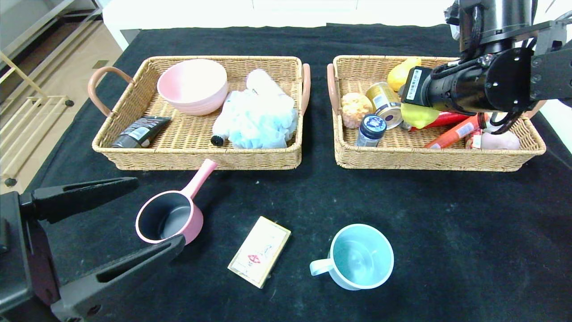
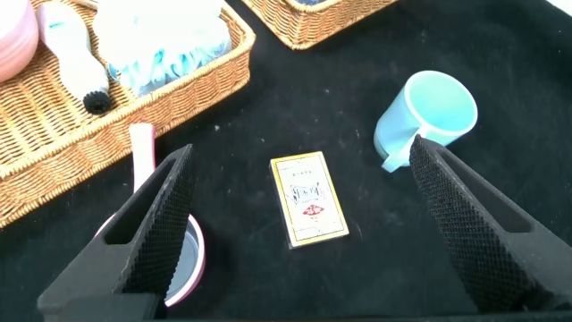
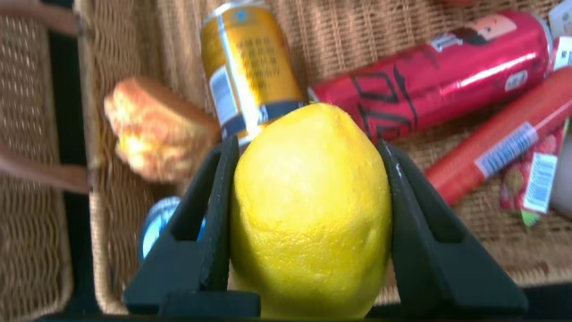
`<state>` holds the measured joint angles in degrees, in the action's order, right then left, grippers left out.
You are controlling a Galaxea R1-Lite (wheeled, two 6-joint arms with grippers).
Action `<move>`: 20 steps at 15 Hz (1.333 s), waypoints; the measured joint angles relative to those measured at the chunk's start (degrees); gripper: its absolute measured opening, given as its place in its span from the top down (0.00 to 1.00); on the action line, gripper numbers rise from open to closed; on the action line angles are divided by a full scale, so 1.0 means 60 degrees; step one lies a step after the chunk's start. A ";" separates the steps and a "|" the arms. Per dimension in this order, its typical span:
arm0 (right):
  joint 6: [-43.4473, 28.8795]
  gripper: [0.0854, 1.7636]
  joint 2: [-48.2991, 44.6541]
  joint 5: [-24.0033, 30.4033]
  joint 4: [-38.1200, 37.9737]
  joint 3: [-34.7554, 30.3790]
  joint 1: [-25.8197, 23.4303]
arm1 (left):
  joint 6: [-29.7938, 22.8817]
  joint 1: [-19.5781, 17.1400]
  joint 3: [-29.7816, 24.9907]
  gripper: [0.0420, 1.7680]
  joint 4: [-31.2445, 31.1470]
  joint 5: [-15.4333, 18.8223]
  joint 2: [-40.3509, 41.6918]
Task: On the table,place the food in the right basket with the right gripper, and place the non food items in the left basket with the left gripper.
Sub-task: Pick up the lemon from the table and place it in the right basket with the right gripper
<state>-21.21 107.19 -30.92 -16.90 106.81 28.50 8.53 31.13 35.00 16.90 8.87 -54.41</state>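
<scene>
left claw [image 1: 152,214]: spread wide and empty, high over the near left of the tabletop [image 1: 313,188], one finger just beside the pink pan [image 1: 172,214].
left basket [image 1: 196,156]: already holds a pink bowl [image 1: 193,86], a dark tube [image 1: 140,132], a white bottle [image 1: 223,125] and a blue bath puff [image 1: 261,118].
pink pan: upright on the cloth just in front of the left basket, handle pointing at the basket wall; not yet sorted.
beige box [image 1: 259,250]: lying flat, between the pan and the mug; not yet sorted.
blue mug [image 1: 359,256]: upright, handle towards the box, well apart from both baskets; not yet sorted.
right basket [image 1: 438,158]: holds a gold can [image 1: 384,103], a bread roll [image 1: 356,108], a blue-capped jar [image 1: 371,129], a red can [image 1: 440,118], an orange sausage [image 1: 451,134] and a yellow fruit [image 1: 402,74] at the back.
right claw [image 3: 304,224]: clenched on the lemon [image 3: 311,210], a finger on each side, held over the middle of the right basket.
step in hand: judged to be the drop of the lemon into the right basket.
how to do it well: lower until the lemon is close over bare wicker between the cans, then release gently; dropped from height onto the gold can it may roll or bounce out.
risk: the basket is crowded, so the fingers could knock the jar or the can on the way down.
</scene>
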 joint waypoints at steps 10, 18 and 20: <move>-0.0006 0.43 0.0492 -0.0002 0.0892 -0.0035 -0.0116 | 0.0020 -0.0118 0.0018 0.03 0.0008 -0.0006 -0.0022; -0.0051 0.24 0.0484 0.0012 0.0910 -0.0033 -0.0185 | 0.0018 -0.0122 0.0041 0.03 0.0004 -0.0002 0.0026; -0.0053 0.20 0.0482 0.0022 0.0896 -0.0033 -0.0185 | 0.0018 -0.0122 0.0041 0.03 0.0004 -0.0006 0.0026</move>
<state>-21.53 110.08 -30.78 -11.52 106.62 27.39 8.64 30.40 35.24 16.92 8.84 -54.25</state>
